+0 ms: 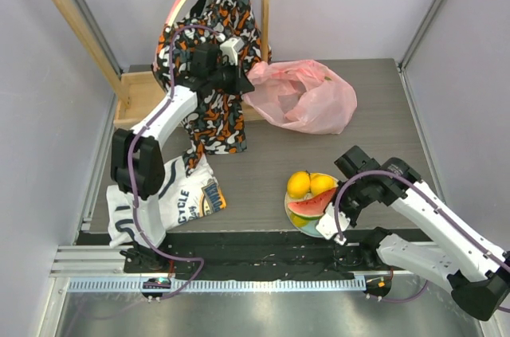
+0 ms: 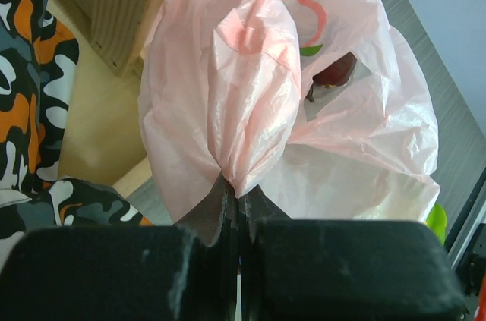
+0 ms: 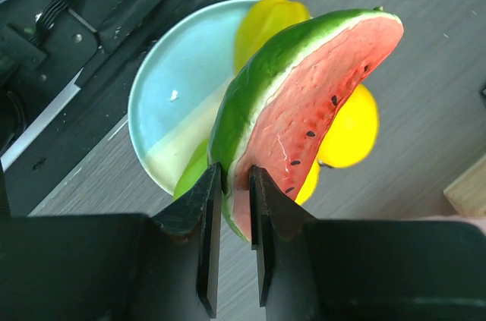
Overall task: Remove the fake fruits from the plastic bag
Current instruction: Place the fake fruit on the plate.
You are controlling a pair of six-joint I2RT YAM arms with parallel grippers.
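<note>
The pink plastic bag (image 1: pixel 307 96) lies at the back of the table. My left gripper (image 1: pixel 241 78) is shut on a bunched fold of the bag (image 2: pixel 250 108) at its left edge. A dark red fruit (image 2: pixel 336 70) shows through the bag's opening. My right gripper (image 1: pixel 328 221) is shut on the watermelon slice (image 3: pixel 304 108), holding it just over the round plate (image 3: pixel 175 86). Two yellow lemons (image 1: pixel 311 184) and a green piece (image 3: pixel 190 177) lie on the plate (image 1: pixel 293 211) under the slice (image 1: pixel 312 203).
An orange-black-white patterned garment (image 1: pixel 215 50) hangs from a wooden rack (image 1: pixel 80 26) at the back left. A white printed shirt (image 1: pixel 171 197) lies at the front left. A black strip (image 1: pixel 255 245) runs along the near edge.
</note>
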